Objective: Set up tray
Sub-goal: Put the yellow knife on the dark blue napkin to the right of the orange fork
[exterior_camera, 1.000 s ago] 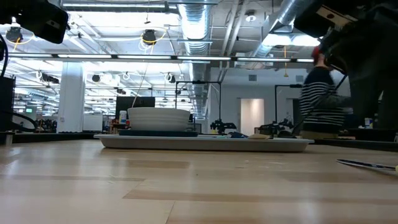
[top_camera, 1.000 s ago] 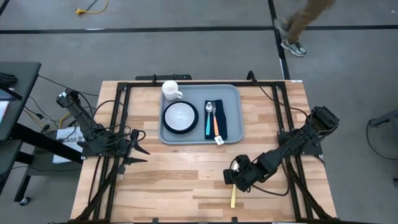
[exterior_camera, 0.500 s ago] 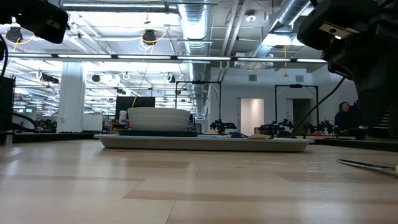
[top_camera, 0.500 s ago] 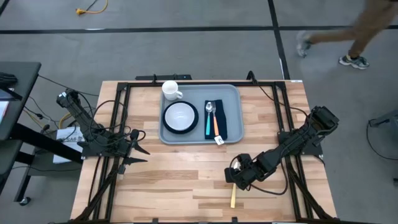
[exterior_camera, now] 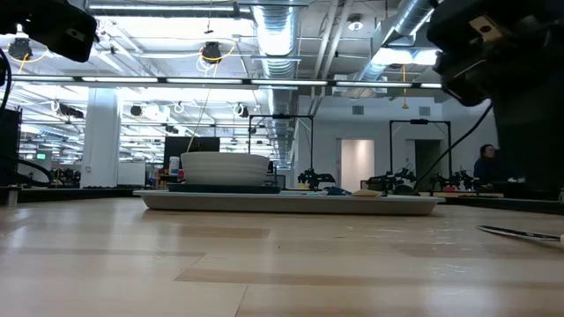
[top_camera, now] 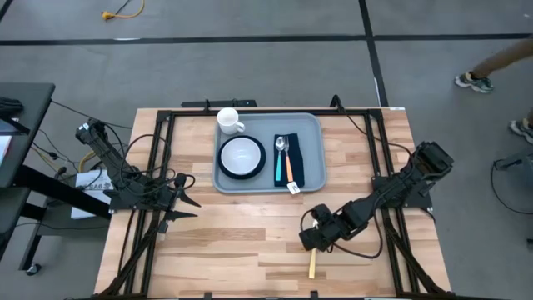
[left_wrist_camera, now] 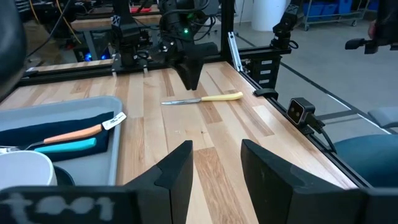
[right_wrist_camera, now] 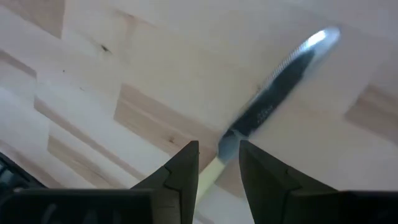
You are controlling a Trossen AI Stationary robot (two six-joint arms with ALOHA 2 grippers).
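Observation:
The light grey-blue tray (top_camera: 268, 179) lies at the table's far middle. On it are a white cup (top_camera: 229, 122), a white bowl on a dark plate (top_camera: 241, 156), and a navy napkin (top_camera: 297, 167) with a spoon and a fork. A yellow-handled knife (top_camera: 312, 265) lies flat on the wood near the front edge. My right gripper (top_camera: 310, 242) hangs over it, pointing steeply down and open. In the right wrist view its fingers stand on either side of the knife (right_wrist_camera: 273, 99) where blade meets handle, not touching it. My left gripper (left_wrist_camera: 216, 165) waits open at the table's left edge.
Black frame rails (top_camera: 166, 117) run along the table's sides and far edge. Bare wood lies between the tray and the knife. A person's feet (top_camera: 470, 79) show on the floor beyond the far right corner.
My right gripper has rolled about its own pointing line above the knife and edged slightly toward the table's left, staying open. The knife has not moved. A person has walked rightward across the floor behind the table.

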